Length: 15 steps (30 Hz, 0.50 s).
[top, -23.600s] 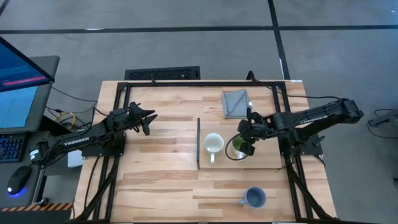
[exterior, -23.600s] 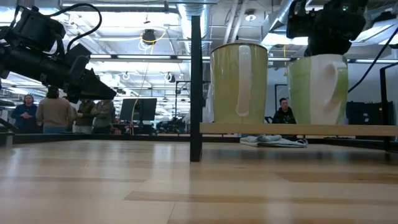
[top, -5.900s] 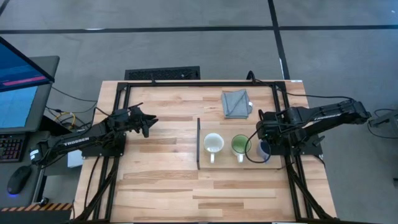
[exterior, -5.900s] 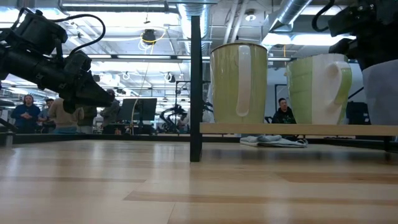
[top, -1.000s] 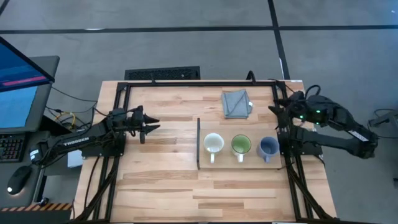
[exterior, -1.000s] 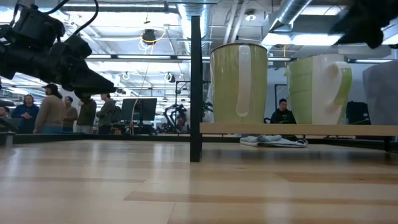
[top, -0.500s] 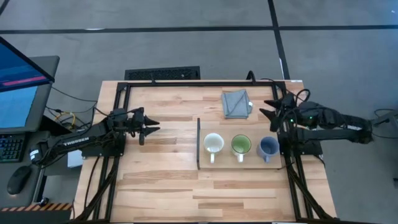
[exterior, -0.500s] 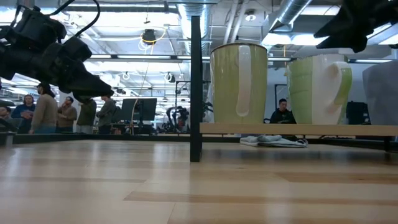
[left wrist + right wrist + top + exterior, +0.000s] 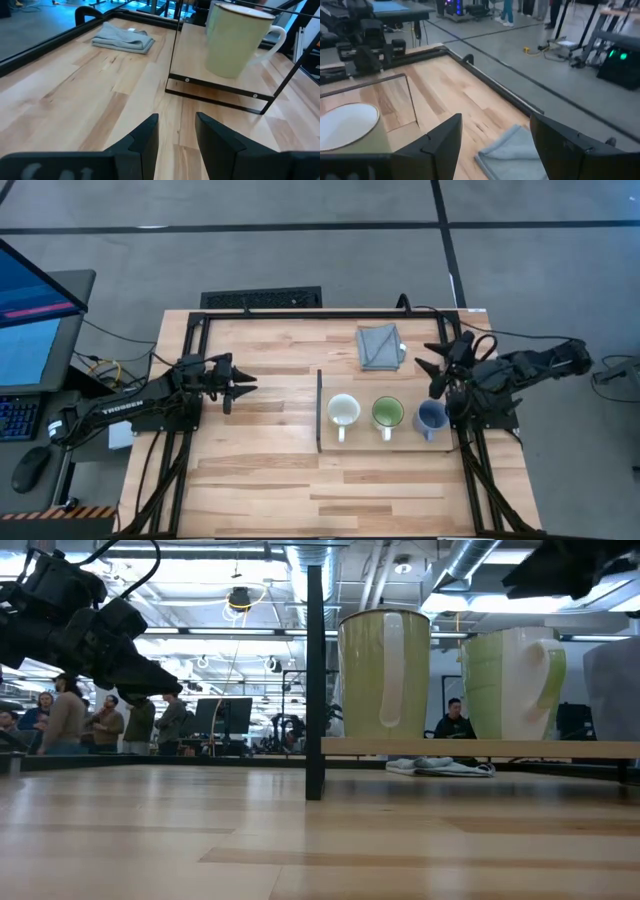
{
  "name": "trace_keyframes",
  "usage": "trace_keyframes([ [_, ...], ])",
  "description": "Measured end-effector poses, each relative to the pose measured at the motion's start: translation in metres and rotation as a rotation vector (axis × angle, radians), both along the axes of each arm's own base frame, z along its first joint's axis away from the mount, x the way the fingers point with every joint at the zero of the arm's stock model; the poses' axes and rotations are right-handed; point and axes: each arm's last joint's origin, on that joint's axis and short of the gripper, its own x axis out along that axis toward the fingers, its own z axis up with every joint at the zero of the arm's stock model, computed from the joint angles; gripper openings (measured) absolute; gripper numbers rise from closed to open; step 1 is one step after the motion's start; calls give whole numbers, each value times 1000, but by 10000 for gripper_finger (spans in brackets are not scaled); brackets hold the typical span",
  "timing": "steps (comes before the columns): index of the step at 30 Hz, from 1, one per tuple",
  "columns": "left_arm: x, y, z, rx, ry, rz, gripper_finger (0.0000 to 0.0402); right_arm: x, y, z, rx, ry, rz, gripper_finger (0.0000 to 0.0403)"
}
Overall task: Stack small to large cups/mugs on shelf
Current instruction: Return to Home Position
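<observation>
Three mugs stand upright in a row on the shelf (image 9: 400, 442), their bases on the board: the cream-white mug (image 9: 343, 411) by the dark strip, the green-lined mug (image 9: 387, 413) in the middle, and the blue-grey mug (image 9: 431, 416) at the right end. My right gripper (image 9: 428, 370) hovers open above the shelf's far right corner, just beyond the blue-grey mug, touching nothing. My left gripper (image 9: 240, 385) waits open over the table's left half, pointing at the shelf. In its wrist view the cream-white mug (image 9: 237, 40) stands ahead of the left gripper (image 9: 176, 122).
A folded grey cloth (image 9: 380, 346) lies at the table's far edge, behind the shelf. A black metal frame (image 9: 300, 314) runs along the table's edges. Bare wood lies between the left gripper and the shelf and along the near side. People stand in the room beyond.
My right gripper, staying open, has shifted a little toward the table's left and turned. Its arm behind it has swung toward the far edge. The mugs have stood still.
</observation>
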Motion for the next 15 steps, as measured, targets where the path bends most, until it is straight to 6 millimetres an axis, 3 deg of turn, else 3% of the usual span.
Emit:
trace_keyframes([
  [3, 0, 0, 0, 10, 2, -1, 119, 6, 5, 1, -38, 10, 9, 256],
  [15, 1, 6, 13, 199, -94, 114, 119, -3, 4, 7, -63, -10, 45, 256],
])
